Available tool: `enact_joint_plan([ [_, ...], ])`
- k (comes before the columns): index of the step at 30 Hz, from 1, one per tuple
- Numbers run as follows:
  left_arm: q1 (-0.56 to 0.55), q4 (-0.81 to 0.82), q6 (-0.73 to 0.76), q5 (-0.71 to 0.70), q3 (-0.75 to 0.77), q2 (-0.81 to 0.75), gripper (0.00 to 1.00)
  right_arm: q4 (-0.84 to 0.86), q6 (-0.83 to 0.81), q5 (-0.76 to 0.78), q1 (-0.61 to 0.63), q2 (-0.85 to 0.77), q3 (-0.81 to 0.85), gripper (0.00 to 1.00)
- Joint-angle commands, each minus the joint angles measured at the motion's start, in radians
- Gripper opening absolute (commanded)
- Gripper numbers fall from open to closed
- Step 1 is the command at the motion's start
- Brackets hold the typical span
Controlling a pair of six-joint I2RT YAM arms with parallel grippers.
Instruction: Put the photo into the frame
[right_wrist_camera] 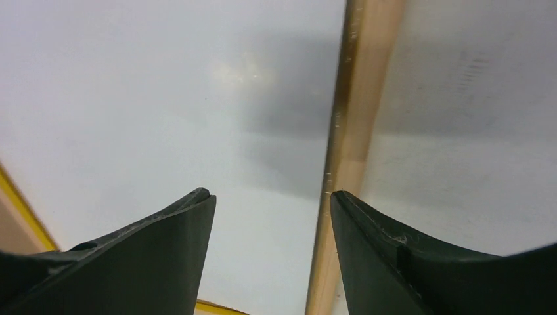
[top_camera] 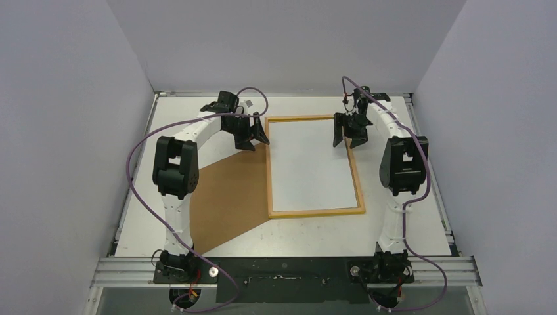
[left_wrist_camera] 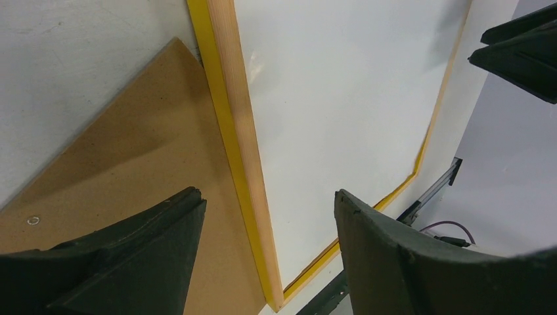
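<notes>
Showing the frame lying back-up on the surface, holding what is likely the photo, white side up. Hovering above it, left fingers and right fingers spread apart, grasping nothing. Risking scraping the sheet askew by brushing it.

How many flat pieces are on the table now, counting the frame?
3. The frame lies mid-table, wood side up; a white sheet fills its opening; the brown board lies at its left edge. Anything beneath them is hidden.

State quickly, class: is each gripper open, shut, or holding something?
Left gripper: open, holding nothing.
Right gripper: open, holding nothing, above the frame edge.
</notes>
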Motion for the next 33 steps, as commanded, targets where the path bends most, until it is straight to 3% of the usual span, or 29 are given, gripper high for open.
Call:
enact_joint_plan([
  [1,-0.002,-0.046,0.039,-0.016,0.053,-0.017,0.70,0.056,0.037,0.218,0.000,-0.150,-0.011,0.68],
  [7,-0.003,-0.076,0.054,-0.035,0.049,-0.015,0.70,0.122,0.062,0.325,0.007,-0.237,-0.109,0.74],
  [23,-0.081,-0.040,0.020,-0.068,-0.076,-0.029,0.70,0.327,0.303,0.317,0.119,-0.531,-0.450,0.76],
  [33,-0.110,0.023,-0.011,0.054,-0.051,0.035,0.46,0.478,0.519,0.306,0.226,-0.742,-0.729,0.74],
])
